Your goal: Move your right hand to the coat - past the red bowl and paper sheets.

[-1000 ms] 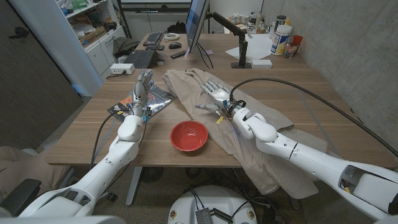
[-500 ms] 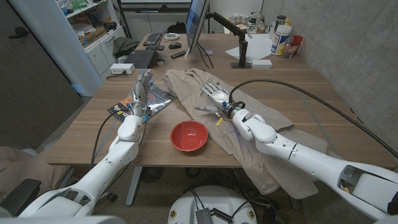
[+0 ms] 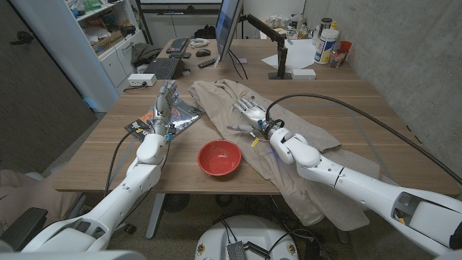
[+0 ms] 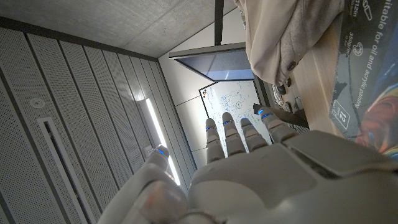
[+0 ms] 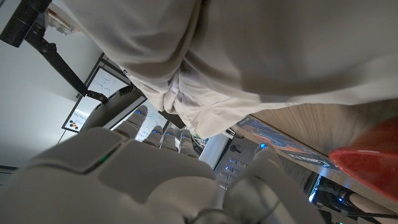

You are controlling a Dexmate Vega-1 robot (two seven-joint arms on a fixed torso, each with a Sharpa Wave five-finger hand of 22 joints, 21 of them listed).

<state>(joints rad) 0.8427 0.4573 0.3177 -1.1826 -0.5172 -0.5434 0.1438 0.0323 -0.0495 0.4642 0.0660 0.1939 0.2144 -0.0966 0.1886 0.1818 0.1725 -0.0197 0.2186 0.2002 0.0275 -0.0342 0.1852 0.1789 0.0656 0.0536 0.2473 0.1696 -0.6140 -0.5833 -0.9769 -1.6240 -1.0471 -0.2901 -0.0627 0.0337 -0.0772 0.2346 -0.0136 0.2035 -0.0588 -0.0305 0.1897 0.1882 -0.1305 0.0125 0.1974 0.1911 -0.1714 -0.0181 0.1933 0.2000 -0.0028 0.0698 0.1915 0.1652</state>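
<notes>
While the head view shows the right hand (image 3: 250, 113) over the beige coat (image 3: 289, 137), fingers spread and grasping nothing, the red bowl (image 3: 219, 157) sits near-left and the glossy paper sheets (image 3: 170, 117) farther left under the released left hand (image 3: 164, 97). A sideways drift could snag cloth or nudge the bowl. Left wrist view: fingers (image 4: 233, 134) apart beside the sheets (image 4: 367, 74). Right wrist view: coat folds (image 5: 249, 50) close ahead, bowl rim (image 5: 367, 163) alongside; lowering blindly risks bunching fabric.

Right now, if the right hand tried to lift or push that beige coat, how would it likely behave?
The beige fabric coat lies creased, draping over the wooden table's edge, so it likely flops. Pushed by the right hand, it probably bunches, possibly dragging toward the red bowl.
</notes>
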